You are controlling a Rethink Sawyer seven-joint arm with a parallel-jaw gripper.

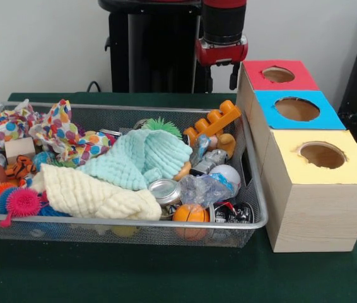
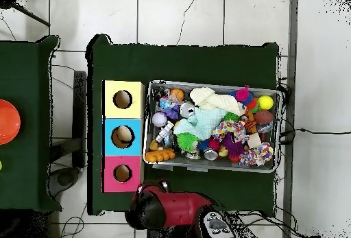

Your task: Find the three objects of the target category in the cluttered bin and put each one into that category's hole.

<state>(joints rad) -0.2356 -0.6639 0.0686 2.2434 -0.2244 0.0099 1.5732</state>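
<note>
A dark green cloth covers the surface point(image 1: 166, 278), which stands on a pale tiled floor point(image 2: 206, 16). On it sits a wire mesh bin point(image 1: 134, 232) heaped with clutter: a mint green washcloth point(image 1: 142, 159) and a cream washcloth point(image 1: 93, 194) lie across the middle, a polka-dot cloth point(image 1: 65, 136) toward one end, with a small orange basketball point(image 1: 190, 213), a metal can point(image 1: 164, 190), a white ball point(image 1: 227, 175), a pink spiky ball point(image 1: 22, 203) and an orange plastic toy point(image 1: 213, 123) around them. Just beside the bin stands a wooden box with three holes: yellow point(image 1: 322, 154), blue point(image 1: 297, 108) and red point(image 1: 278, 74). In the overhead view something tan shows inside the blue hole.

The arm point(image 1: 222, 31) is drawn back behind the bin; its end effector is apart.

The likely trouble is the cloths: they probably hide target objects, and a grasp into the pile may snag fabric or drag neighbours out. Round balls may also roll away from a pinch.
</note>
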